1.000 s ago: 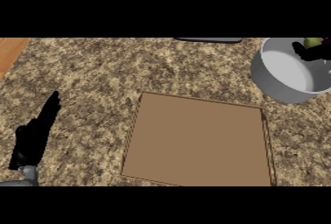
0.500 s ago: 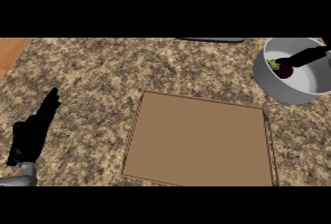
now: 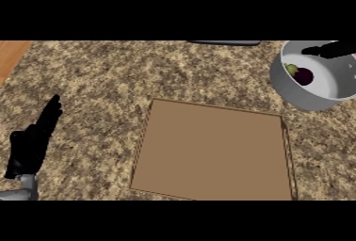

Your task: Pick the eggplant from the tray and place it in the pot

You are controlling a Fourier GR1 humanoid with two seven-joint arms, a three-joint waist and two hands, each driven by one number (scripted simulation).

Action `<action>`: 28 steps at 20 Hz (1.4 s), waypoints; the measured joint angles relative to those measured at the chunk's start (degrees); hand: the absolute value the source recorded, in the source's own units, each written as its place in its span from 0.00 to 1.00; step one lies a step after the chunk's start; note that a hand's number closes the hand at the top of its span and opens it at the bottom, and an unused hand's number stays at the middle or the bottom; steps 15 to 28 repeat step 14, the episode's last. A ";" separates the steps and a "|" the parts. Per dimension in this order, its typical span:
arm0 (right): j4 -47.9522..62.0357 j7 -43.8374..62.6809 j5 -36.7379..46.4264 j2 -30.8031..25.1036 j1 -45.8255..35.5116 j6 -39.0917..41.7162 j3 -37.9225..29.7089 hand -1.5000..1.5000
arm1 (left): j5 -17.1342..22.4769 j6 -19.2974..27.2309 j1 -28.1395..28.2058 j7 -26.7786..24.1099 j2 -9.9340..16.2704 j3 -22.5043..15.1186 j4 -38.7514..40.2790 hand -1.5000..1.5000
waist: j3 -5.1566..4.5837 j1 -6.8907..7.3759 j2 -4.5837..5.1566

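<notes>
Resting far left of the pot, near the lower-left edge of the surface (image 3: 104, 84): left hand (image 3: 31, 143), fingers straight and pressed together, pointing up the view, holding nothing. Lying between that hand and the pot: tray (image 3: 212, 153), flat and brown. Sitting at the far right: pot (image 3: 306, 96), grey, with the eggplant (image 3: 303, 76) lying inside against its left wall, green cap toward the upper left, dark body running down and right. Hovering over the pot's upper-right rim: right hand (image 3: 332, 49), apart from the eggplant; cannot tell whether its fingers are spread or curled. Judging placement done; right hand now farther from the eggplant, needing only withdrawal.
</notes>
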 measured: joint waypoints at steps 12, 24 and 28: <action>3.08 2.34 -5.87 -9.97 3.20 18.20 -5.60 0.00 | -0.53 0.16 0.25 0.88 -0.14 0.45 -0.89 0.50 | 0.00 -0.58 -0.16; 2.86 2.64 -6.60 -11.68 4.76 19.86 -6.23 0.00 | -0.64 0.22 0.66 0.57 -0.30 0.54 -0.63 0.50 | 0.02 -0.82 -0.19; 2.86 2.64 -6.60 -11.68 4.76 19.86 -6.23 0.00 | -0.64 0.22 0.66 0.57 -0.30 0.54 -0.63 0.50 | 0.02 -0.82 -0.19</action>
